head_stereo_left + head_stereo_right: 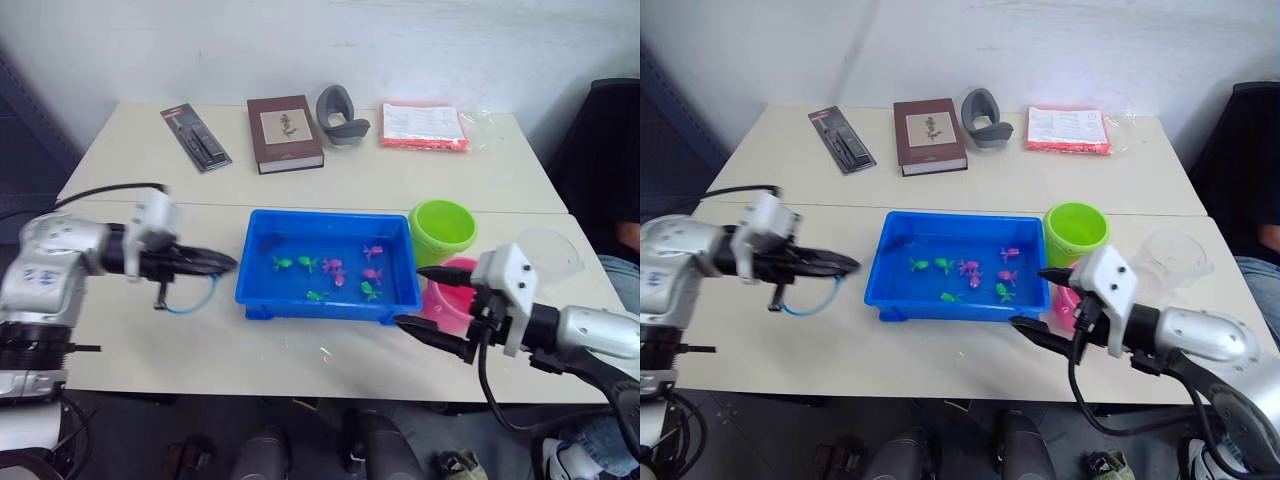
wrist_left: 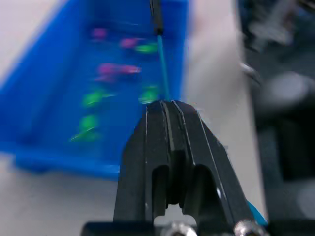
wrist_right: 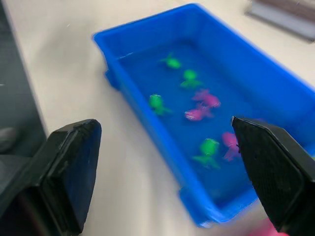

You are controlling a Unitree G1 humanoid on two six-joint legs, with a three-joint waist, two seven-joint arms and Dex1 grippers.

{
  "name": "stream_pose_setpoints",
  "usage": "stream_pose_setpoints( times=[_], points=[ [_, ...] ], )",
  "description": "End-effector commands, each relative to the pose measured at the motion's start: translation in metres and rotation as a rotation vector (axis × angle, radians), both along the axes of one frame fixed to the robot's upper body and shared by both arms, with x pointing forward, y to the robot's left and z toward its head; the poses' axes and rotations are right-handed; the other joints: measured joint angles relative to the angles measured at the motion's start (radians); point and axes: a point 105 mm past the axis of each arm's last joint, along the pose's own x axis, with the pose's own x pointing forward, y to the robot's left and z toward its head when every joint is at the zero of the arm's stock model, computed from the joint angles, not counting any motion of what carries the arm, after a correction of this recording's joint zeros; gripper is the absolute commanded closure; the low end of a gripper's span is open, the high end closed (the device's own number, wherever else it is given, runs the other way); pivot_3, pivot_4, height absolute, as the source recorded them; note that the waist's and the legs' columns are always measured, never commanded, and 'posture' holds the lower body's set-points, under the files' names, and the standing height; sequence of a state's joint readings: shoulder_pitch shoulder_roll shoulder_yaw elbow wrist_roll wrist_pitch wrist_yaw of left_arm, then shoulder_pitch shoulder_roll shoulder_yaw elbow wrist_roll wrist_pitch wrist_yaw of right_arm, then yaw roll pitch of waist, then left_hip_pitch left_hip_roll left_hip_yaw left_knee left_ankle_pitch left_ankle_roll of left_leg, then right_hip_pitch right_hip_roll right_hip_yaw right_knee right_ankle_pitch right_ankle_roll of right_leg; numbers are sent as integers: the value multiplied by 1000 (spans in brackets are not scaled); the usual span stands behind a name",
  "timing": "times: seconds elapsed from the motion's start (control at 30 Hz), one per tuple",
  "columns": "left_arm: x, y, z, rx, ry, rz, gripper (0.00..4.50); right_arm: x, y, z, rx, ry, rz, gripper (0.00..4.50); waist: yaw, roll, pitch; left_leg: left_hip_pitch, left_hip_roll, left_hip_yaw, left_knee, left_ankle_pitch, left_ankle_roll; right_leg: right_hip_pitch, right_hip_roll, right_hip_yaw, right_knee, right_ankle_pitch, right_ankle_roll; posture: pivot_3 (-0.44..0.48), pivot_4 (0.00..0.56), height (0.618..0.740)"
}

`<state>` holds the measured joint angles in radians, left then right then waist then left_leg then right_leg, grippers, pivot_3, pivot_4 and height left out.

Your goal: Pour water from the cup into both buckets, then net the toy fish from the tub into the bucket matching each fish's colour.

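Note:
The blue tub [image 1: 262, 290] sits mid-table, holding water and several green and pink toy fish [image 1: 332, 266]. My left gripper [image 1: 226, 264] hovers just left of the tub, shut on the net [image 1: 190, 308], whose light blue hoop hangs under the fingers. In the left wrist view a thin stick reaches from the shut fingertips [image 2: 167, 105] over the tub. The right gripper [image 1: 432, 305] stands open at the tub's near right corner, in front of the pink bucket [image 1: 452, 305], which it partly hides. The green bucket [image 1: 442, 228] is behind that. The clear cup [image 1: 547, 250] stands to their right.
Along the far side of the table lie a black package [image 1: 195, 138], a brown book [image 1: 284, 133], a grey curved object [image 1: 340, 115] and a red packet [image 1: 423, 127]. A dark chair [image 1: 610, 150] stands beyond the right edge.

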<state>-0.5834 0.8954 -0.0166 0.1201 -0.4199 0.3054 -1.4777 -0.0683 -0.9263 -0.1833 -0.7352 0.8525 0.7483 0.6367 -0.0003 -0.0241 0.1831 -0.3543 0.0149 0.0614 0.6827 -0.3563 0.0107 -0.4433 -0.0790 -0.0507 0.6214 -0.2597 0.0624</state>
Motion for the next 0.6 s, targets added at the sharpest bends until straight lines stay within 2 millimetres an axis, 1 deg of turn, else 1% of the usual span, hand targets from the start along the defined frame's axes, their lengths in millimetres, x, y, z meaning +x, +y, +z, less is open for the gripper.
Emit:
stream_pose_setpoints(
  times=[0.03,0.23,0.4,0.6],
  points=[
    [-19,-48,-9,164,-2,-316,4474,0,27,-7,45,168,97,0,0,0,0,0,0,0,0,-1,3,0,0,0,0,0,0,0,150,740],
    [-17,-85,-11,144,-6,-407,4474,9,53,-12,73,246,139,0,0,0,0,-2,0,0,2,-1,6,-1,2,1,0,0,1,0,150,740],
    [-16,-98,-14,136,-2,-426,4474,5,67,-10,131,295,180,0,1,0,0,-3,0,0,2,-1,7,-1,2,1,0,1,2,0,150,740],
    [-18,-103,-16,136,23,-439,4474,5,69,-10,135,328,184,0,0,0,0,-5,-1,0,3,-1,8,-1,2,1,0,2,4,0,150,740]
  ],
)
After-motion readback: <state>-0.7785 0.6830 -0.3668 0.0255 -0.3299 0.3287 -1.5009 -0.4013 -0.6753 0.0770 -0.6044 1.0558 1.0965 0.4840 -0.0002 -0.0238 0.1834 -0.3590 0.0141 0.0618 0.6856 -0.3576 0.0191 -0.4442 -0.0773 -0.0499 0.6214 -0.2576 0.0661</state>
